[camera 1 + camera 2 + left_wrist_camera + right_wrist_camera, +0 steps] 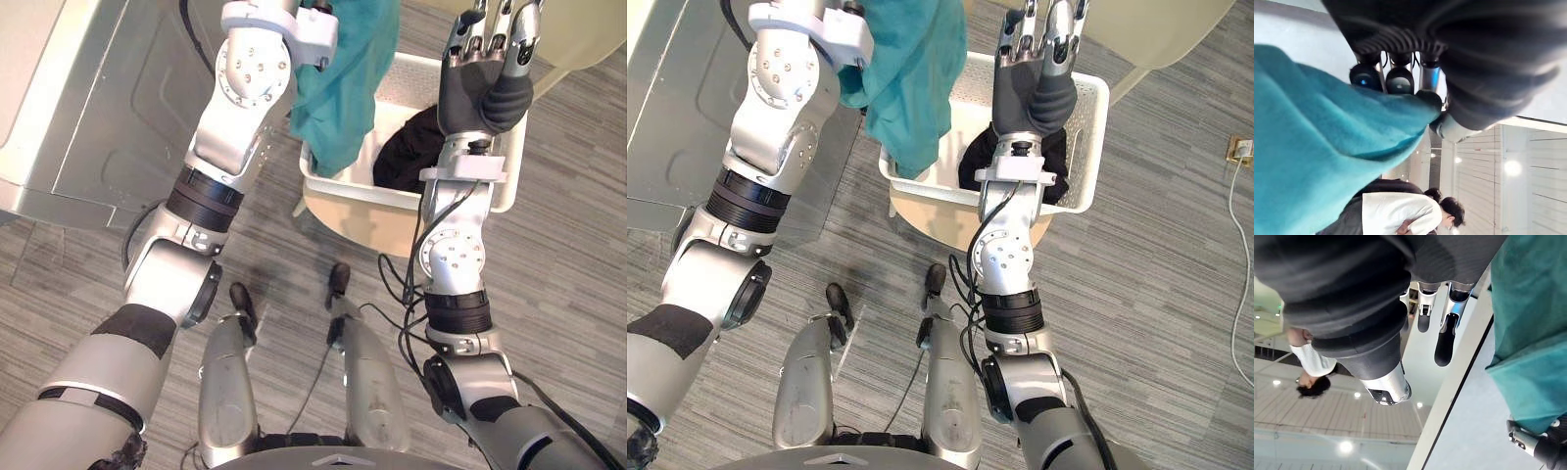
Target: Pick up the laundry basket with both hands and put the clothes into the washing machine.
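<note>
A white laundry basket [355, 184] rests on a round beige stool [362, 223] ahead of me, with a black garment [404, 147] lying inside. A teal cloth [343, 88] hangs over the basket's left end, lifted out of it. My left hand [1400, 81] is raised at the top of the scene, its fingers curled and pinching the top of that teal cloth [1312, 147]. My right hand [487, 59] is held up above the basket's right side, fingers straight [1444, 333], holding nothing. The teal cloth [1533, 333] hangs beside it.
The grey washing machine [98, 108] stands to the left on the wood-pattern floor. A pale beige rounded object [578, 29] sits at the far right. A floor socket [1239, 149] with a white cable is at the right. A person [1400, 210] stands nearby.
</note>
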### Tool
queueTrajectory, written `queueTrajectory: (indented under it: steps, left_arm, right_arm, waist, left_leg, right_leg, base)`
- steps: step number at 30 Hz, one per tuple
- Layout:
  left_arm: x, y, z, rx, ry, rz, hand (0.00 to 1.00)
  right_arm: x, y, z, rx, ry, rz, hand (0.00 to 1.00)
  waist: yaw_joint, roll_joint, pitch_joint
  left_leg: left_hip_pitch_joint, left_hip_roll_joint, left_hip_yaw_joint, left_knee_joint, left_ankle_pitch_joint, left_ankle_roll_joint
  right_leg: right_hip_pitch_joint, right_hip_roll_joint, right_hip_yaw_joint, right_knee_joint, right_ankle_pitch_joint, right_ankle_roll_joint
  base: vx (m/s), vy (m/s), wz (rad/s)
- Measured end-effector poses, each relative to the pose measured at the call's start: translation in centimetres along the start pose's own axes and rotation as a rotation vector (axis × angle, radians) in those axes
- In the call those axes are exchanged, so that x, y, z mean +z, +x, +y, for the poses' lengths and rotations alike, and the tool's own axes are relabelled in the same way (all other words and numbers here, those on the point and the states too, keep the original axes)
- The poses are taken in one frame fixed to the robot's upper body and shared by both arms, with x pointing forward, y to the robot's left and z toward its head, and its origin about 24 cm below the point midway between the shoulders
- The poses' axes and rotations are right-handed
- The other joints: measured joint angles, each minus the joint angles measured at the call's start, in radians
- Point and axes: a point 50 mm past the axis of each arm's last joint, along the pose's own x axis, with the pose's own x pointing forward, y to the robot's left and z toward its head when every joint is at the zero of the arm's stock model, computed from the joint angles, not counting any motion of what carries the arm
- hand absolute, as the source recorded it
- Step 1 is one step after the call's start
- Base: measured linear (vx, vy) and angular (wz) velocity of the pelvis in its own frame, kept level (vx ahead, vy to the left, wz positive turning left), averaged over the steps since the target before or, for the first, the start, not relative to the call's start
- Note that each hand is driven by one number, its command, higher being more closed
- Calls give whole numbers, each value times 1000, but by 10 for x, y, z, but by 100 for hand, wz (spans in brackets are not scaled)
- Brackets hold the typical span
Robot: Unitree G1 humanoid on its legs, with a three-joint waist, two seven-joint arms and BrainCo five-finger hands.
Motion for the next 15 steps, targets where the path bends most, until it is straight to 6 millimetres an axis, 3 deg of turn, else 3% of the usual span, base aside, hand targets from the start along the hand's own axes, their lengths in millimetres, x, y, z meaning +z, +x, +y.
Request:
queueTrajectory:
  steps: [11,15]
  left_arm:
    - [11,6,-4,4,-99,-17,100]
    - [22,13,6,6,-75,-54,100]
  right_arm:
    - [-1,-30,-24,-124,-99,79,100]
    - [-9,-38,-37,-176,-137,146,100]
  waist:
    - [-23,4,-4]
    - [-37,13,-62]
  left_leg:
    - [114,-35,-17,-52,9,-2]
    - [139,-53,-23,-85,15,-3]
  right_leg:
    - [95,-30,-24,35,-45,8]
    - [107,-33,-24,33,-53,12]
  base:
    - [17,-4,8]
    - [52,-5,4]
